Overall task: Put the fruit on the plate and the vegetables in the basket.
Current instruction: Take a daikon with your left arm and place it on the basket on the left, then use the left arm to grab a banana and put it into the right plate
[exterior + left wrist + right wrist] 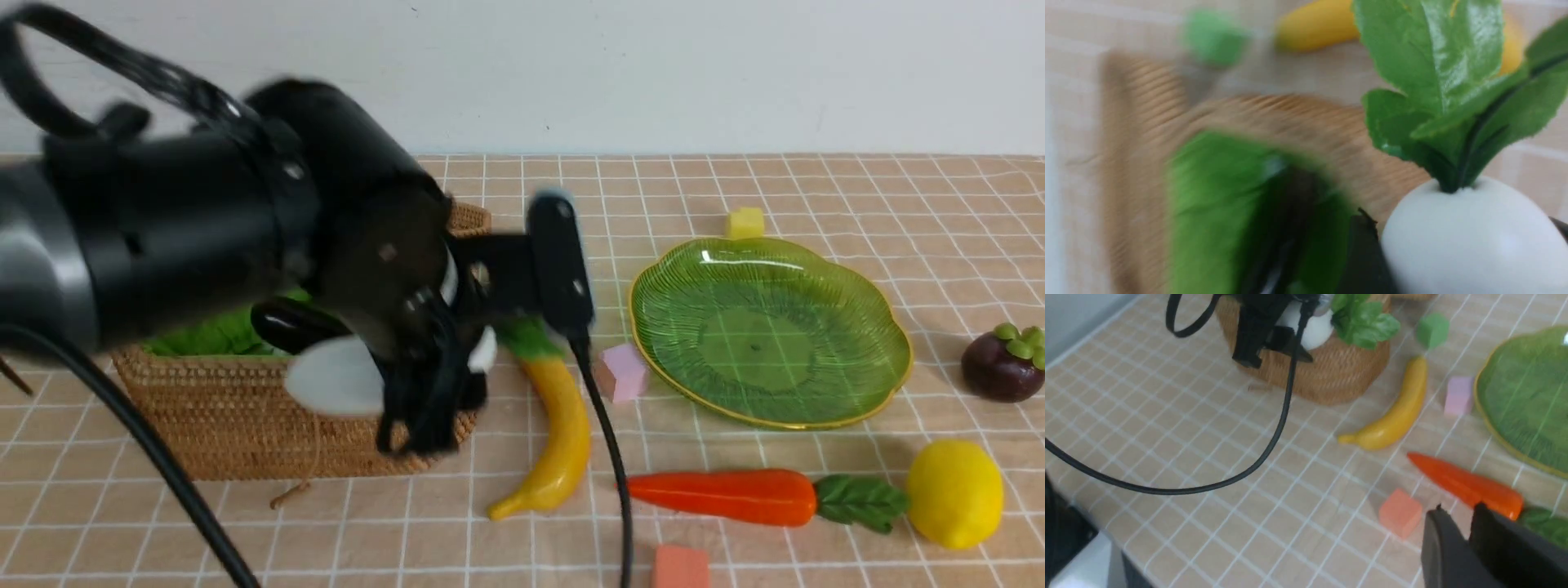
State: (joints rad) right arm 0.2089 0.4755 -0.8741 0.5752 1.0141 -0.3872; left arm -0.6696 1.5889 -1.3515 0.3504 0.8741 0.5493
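The left gripper [1459, 223] is squeezing the white radish [1470, 241], with its green leaves sticking out. The radish is hanging up high near the right end of the basket [286, 416], but I cannot tell if any of it is over the rim. The right gripper [1457, 510] is showing its fingertips close together, and I cannot tell if they are all the way closed.

The basket is sitting on the left part of the worktop [392, 535]. Green cloth [216, 333] is lining it, and the shiny dark eggplant [292, 324] is lying inside. The yellow banana [567, 425] is resting on the worktop between the basket and the green plate [759, 343]. A green cube [1432, 330] is sitting near one end of the banana.

The plate is sitting with nothing on it. A yellow cube [744, 223] is sitting just behind it, on the side of the worktop's far edge, and a pink cube [622, 371] is sitting by its left rim. The orange carrot [727, 496] is lying in front of the plate, with its leaves pointing at the lemon [955, 494]. The purple mangosteen [1002, 367] is sitting to the right of the plate. A reddish cube [681, 565] is lying in front of the carrot.
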